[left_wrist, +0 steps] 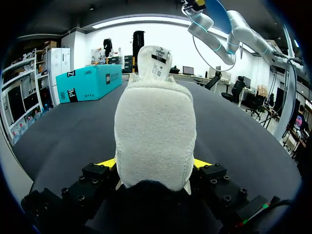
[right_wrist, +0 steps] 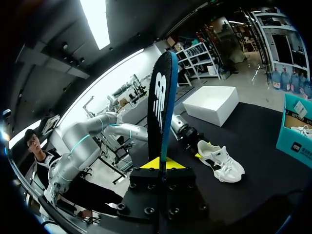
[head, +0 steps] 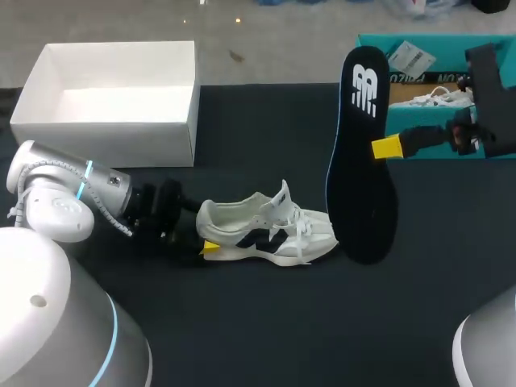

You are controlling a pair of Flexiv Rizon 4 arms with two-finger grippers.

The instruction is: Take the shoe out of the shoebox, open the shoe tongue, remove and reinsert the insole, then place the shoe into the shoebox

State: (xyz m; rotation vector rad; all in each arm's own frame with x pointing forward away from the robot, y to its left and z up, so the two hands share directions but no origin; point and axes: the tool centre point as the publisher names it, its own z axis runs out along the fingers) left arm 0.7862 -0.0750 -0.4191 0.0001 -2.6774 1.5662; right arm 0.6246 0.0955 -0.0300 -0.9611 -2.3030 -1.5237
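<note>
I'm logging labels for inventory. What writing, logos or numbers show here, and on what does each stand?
insole: one large white brand logo near its top end; no other words show.
tag on the tongue of the shoe: lines of fine print, too small to read.
teal box: dark print on its side, too small to quote with confidence.

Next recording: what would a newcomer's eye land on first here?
First, the long black insole, held upright in the air by the right tool. Beside it the white shoe stands on the dark table, its heel clamped in the left tool. An open white box sits at the far left.
</note>
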